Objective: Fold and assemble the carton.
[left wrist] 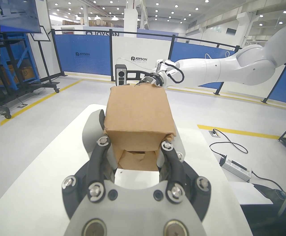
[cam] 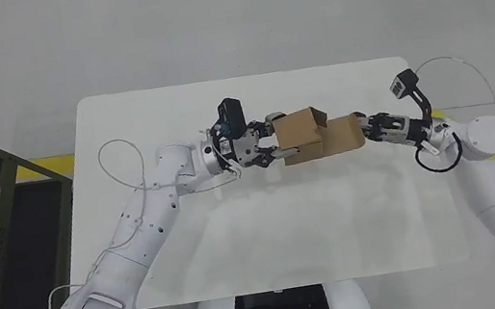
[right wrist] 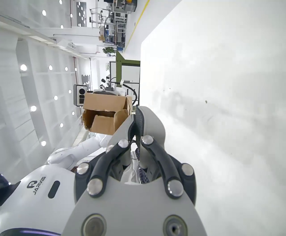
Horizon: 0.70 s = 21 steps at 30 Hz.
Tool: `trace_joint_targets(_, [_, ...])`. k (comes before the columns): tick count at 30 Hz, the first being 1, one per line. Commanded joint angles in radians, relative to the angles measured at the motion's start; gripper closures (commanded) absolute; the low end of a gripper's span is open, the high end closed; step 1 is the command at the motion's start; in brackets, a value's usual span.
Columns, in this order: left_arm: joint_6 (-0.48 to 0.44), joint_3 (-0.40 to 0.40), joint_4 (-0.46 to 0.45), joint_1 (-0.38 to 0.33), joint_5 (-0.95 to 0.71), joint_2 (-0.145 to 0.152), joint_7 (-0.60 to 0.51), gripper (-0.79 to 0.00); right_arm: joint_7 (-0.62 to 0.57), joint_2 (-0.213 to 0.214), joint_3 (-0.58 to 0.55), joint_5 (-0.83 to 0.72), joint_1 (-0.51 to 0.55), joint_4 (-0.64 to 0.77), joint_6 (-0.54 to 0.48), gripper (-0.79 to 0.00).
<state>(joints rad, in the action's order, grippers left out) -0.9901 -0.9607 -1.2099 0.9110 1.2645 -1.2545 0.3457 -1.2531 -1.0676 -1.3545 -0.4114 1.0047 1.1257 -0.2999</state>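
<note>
Right now we judge ourselves to be midway through the folding, with the carton carried by the left arm over the far half of the table and, as far as we can tell from the left wrist view, lifted off its surface. Our left gripper straddles one end of the box, a finger against each side wall, clamping it. Our right gripper has its fingers pressed together on nothing, close to the opposite end. From the right wrist view that end gapes, its flaps standing loose. At the left end one flap is bent across the mouth, with a gap below it. Next, we think, the loose flaps need tucking, which calls for the left hold to stay firm while the right pushes, without crushing the walls.
</note>
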Motion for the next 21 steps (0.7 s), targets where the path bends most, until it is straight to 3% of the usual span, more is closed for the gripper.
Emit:
trace_joint_targets(1, [0.003, 0.002, 0.001, 0.000, 0.002, 0.000, -0.008, -0.388, -0.021, -0.001, 0.007, -0.018, -0.006, 0.005, -0.006, 0.000])
trace_joint_targets(21, [0.068, 0.022, 0.009, -0.005, 0.094, -0.001, -0.018, -0.388, -0.046, -0.003, 0.075, -0.017, -0.018, 0.063, 0.013, 0.000])
